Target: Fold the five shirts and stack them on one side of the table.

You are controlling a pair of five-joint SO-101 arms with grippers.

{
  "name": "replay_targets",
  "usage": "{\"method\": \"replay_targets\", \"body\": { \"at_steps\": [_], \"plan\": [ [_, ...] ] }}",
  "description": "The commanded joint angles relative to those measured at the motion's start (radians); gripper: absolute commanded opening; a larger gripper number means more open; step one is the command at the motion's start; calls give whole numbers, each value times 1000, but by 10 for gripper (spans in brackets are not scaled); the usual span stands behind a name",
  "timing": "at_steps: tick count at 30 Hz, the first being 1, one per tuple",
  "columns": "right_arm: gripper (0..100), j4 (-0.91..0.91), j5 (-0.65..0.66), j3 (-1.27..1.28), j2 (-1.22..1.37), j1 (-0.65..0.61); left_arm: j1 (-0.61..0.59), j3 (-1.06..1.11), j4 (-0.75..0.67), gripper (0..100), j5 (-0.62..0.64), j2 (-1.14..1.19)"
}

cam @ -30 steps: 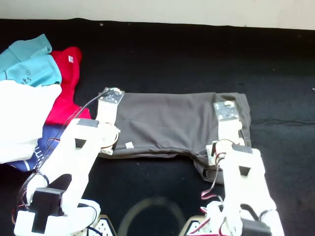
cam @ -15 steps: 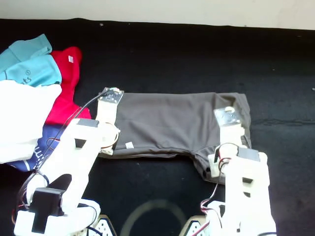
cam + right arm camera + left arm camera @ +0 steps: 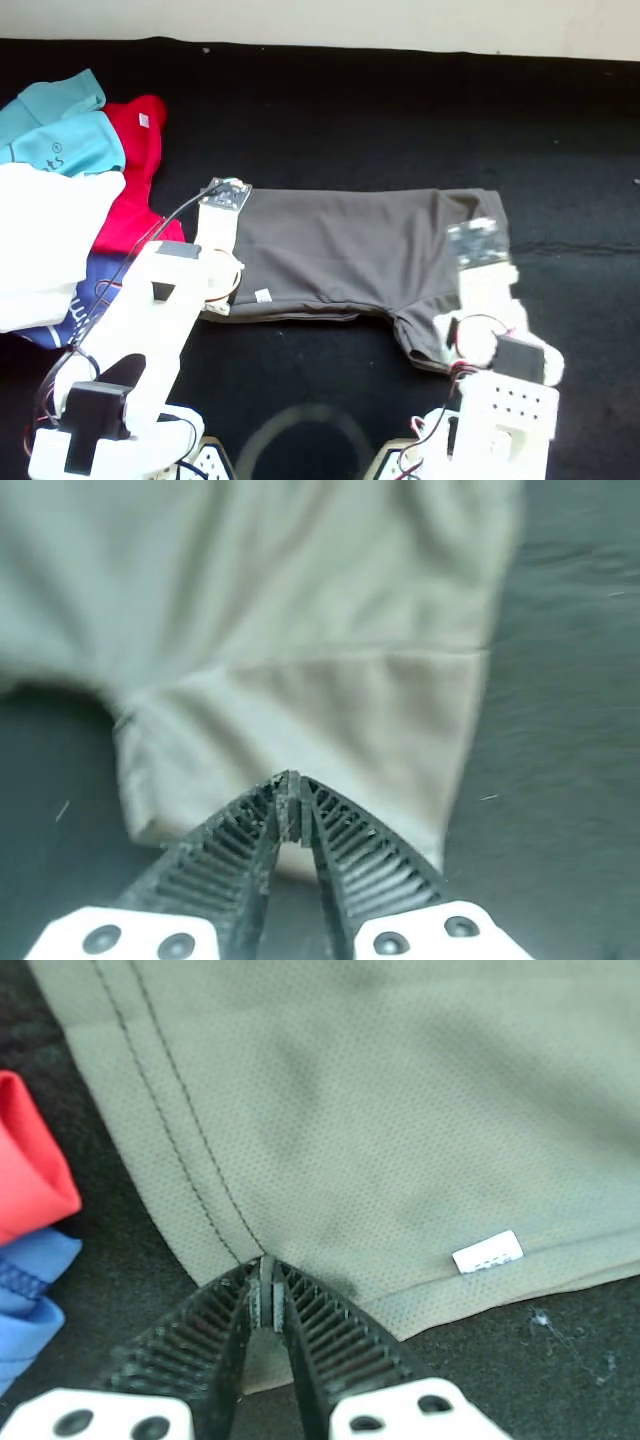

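Observation:
A grey shirt (image 3: 340,250) lies spread flat in the middle of the black table (image 3: 350,110). My left gripper (image 3: 265,1295) is shut on the grey shirt (image 3: 380,1110) at its near left hem corner, beside a small white tag (image 3: 487,1250). The left arm (image 3: 160,300) lies over that edge. My right gripper (image 3: 290,810) is shut above the near right sleeve (image 3: 330,720) of the grey shirt. The right arm (image 3: 490,320) covers the shirt's right side, and the sleeve (image 3: 425,335) sticks out toward the near edge.
At the far left lies a loose pile: a teal shirt (image 3: 60,130), a red shirt (image 3: 140,170), a white shirt (image 3: 50,240) and a blue shirt (image 3: 90,300). Red (image 3: 30,1160) and blue (image 3: 30,1280) cloth lie close beside the left gripper. Bare black table stretches behind and to the right.
The right arm has lifted a little, now above the sleeve. The left arm and the pile have not moved.

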Motion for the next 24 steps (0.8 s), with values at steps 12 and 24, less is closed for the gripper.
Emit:
{"method": "replay_targets", "body": {
  "at_steps": [12,24],
  "plan": [
    [7,-262,-28,-742,869,85,15,2,-23,9,8,2],
    [7,-85,-173,-1388,1557,-21,15,2,-23,9,8,2]
  ]
}}
